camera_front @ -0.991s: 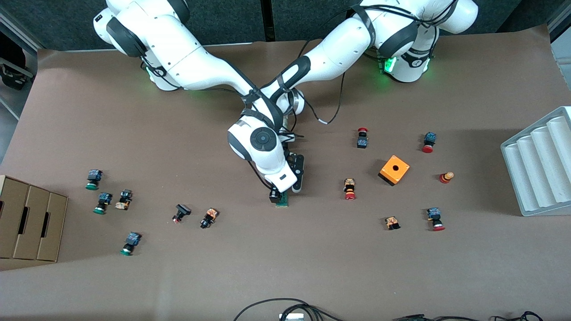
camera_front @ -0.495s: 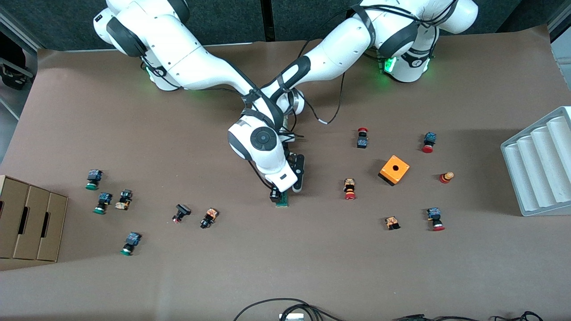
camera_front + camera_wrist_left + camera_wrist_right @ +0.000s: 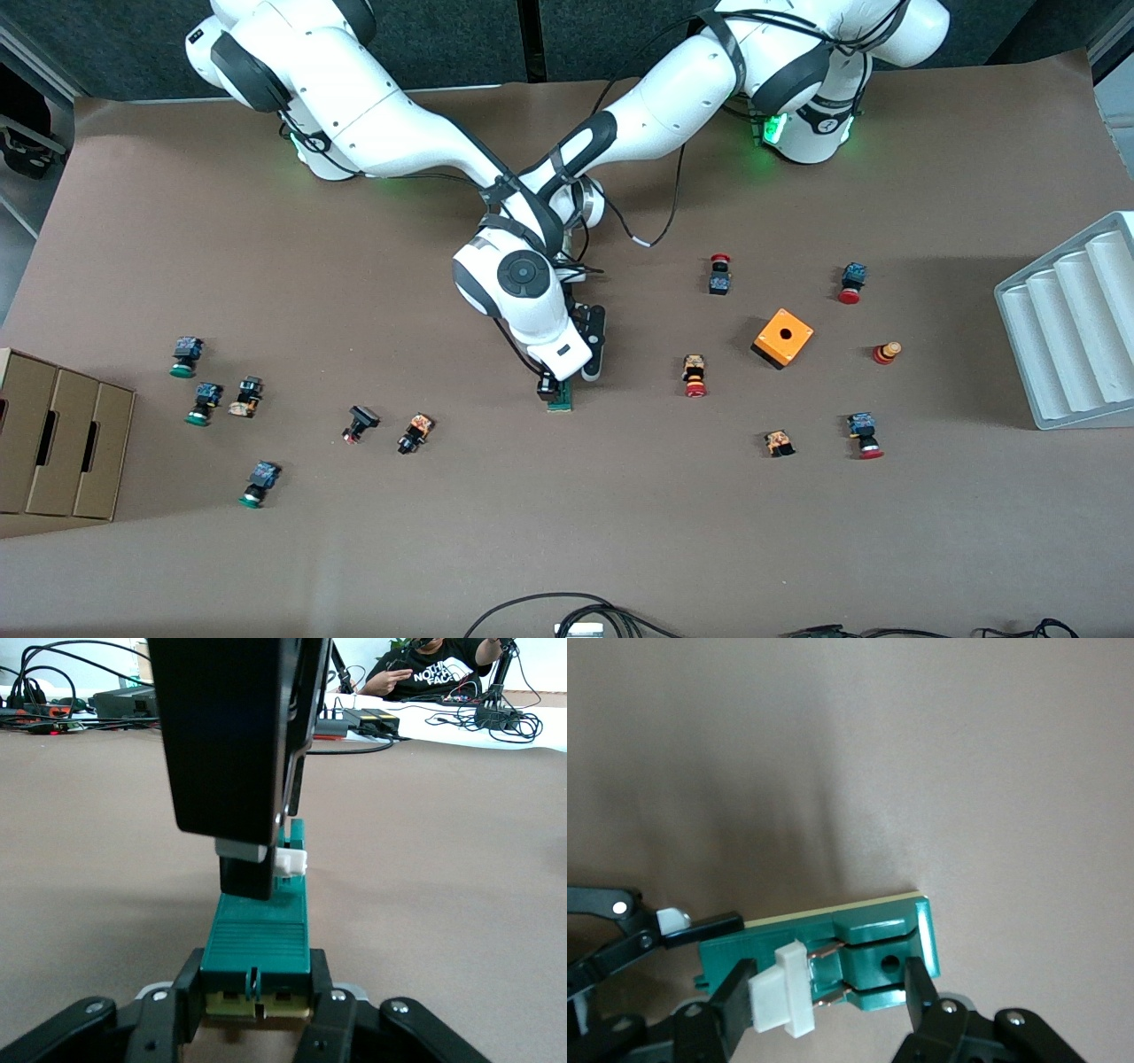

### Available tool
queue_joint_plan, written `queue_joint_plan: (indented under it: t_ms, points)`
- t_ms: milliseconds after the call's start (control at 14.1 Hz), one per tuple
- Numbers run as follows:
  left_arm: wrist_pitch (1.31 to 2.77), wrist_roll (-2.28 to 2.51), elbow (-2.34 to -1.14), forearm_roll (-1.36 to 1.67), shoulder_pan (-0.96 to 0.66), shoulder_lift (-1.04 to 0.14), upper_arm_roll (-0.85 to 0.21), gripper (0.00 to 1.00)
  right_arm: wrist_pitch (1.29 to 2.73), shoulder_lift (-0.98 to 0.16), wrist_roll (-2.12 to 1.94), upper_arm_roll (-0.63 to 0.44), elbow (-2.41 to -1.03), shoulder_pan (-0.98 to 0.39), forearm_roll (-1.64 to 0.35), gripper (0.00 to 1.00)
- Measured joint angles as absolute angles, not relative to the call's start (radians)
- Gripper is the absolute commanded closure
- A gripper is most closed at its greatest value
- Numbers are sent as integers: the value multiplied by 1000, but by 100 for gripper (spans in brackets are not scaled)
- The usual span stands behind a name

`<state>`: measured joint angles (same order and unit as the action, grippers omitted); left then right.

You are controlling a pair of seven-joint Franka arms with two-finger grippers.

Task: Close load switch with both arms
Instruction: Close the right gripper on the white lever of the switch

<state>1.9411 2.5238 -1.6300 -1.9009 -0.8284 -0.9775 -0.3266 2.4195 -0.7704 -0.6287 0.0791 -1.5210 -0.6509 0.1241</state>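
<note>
The load switch [image 3: 560,400] lies on the table [image 3: 567,532] at the centre of the front view, a green bar with a white piece [image 3: 784,989]. Both arms cross above it and hide most of it.

The left gripper [image 3: 257,1010] is clamped on one end of the switch, one finger on each side. The right gripper [image 3: 824,992] stands over the end with the white piece; its fingers [image 3: 917,988] are apart, one on each side, and I cannot tell if they touch it.

Right of the centre an orange cube [image 3: 783,338] stands well apart, with red push buttons [image 3: 695,376] around it. In the lower left are green push buttons [image 3: 258,483] and a cardboard box [image 3: 62,443] at the edge. A grey tray [image 3: 1072,328] sits at the right edge.
</note>
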Motion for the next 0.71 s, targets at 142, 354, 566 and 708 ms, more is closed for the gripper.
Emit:
queue_joint_plan:
  t_ms: [142, 354, 566, 708]
  points:
    - [1941, 2524, -1630, -1901, -828, -978, -327, 62, 2419, -767, -629, 79, -1521, -651, 124, 28]
    - [1941, 2524, -1630, -1901, -828, -978, -327, 62, 2419, -760, -629, 76, -1521, -651, 124, 28]
    - [1941, 2524, -1630, -1901, -828, -978, -327, 62, 2419, -760, -629, 76, -1520, -651, 124, 30]
    - [1941, 2524, -1630, -1901, -828, -978, -326, 62, 2419, -759, -629, 76, -1520, -651, 124, 33]
